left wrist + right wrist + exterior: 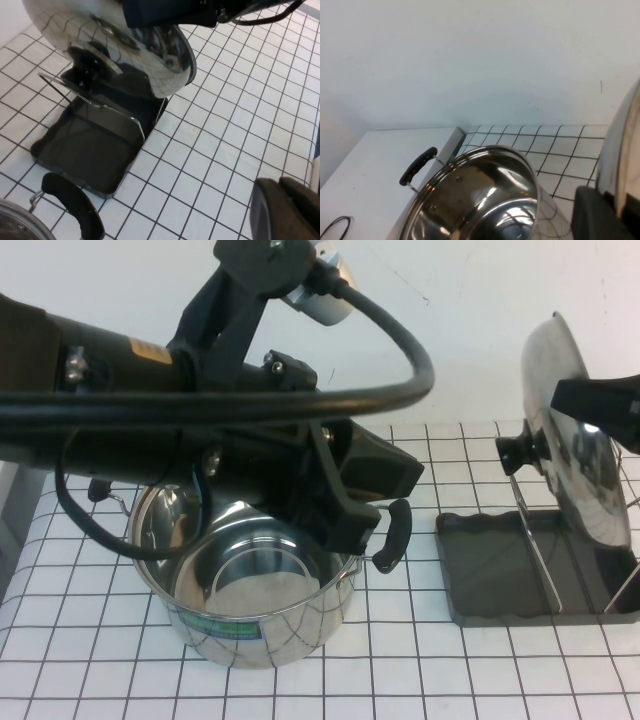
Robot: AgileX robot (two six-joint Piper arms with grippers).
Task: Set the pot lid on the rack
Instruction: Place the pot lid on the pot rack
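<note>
While the shiny domed stainless-steel pot lid [585, 455] is held on edge above the thin silver wire rack [535, 540], its black round knob [520, 452] faces the pot, and the rack's dark grey rectangular plastic tray [490, 575] sits on the white grid-patterned counter [400, 670]. Right hand [600, 405] is up at the lid's rim, fingers pressed together on the steel edge. Left hand [350, 510] hangs above the open steel pot with black side handles [255, 605], fingers pressed together, gripping nothing. Pot and tray sit near each other on the counter, apart, one pot handle [393, 535] pointing toward the tray.
</note>
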